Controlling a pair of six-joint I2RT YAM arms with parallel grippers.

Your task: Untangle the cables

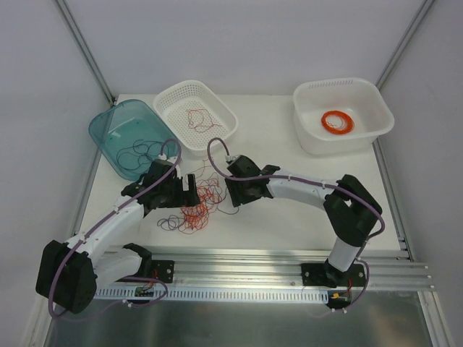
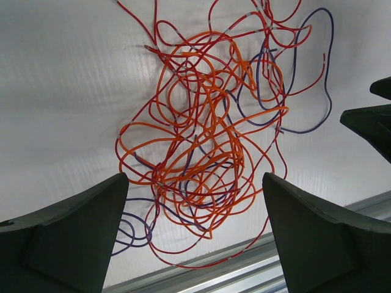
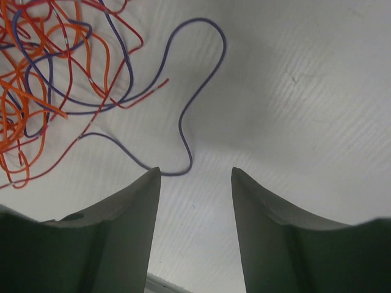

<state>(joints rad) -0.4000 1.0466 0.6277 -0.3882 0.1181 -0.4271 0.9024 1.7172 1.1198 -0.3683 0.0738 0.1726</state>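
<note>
The cables (image 1: 197, 210) lie in one tangle of thin red, orange and dark purple wires on the white table, between my two grippers. My left gripper (image 1: 189, 196) hovers at the tangle's left side. In the left wrist view it (image 2: 195, 177) stands wide open with the tangle (image 2: 208, 140) spread between and beyond its fingers. My right gripper (image 1: 231, 199) is at the tangle's right edge. In the right wrist view it (image 3: 195, 171) shows a narrower gap with nothing in it. A purple cable loop (image 3: 183, 131) lies just past its left fingertip.
A teal bin (image 1: 108, 130) at the back left holds dark cables (image 1: 141, 152). A white perforated basket (image 1: 173, 97) holds red cables (image 1: 199, 117). A white tub (image 1: 369, 97) at the back right holds a thick orange coil (image 1: 338, 121). An aluminium rail (image 1: 275, 264) runs along the near edge.
</note>
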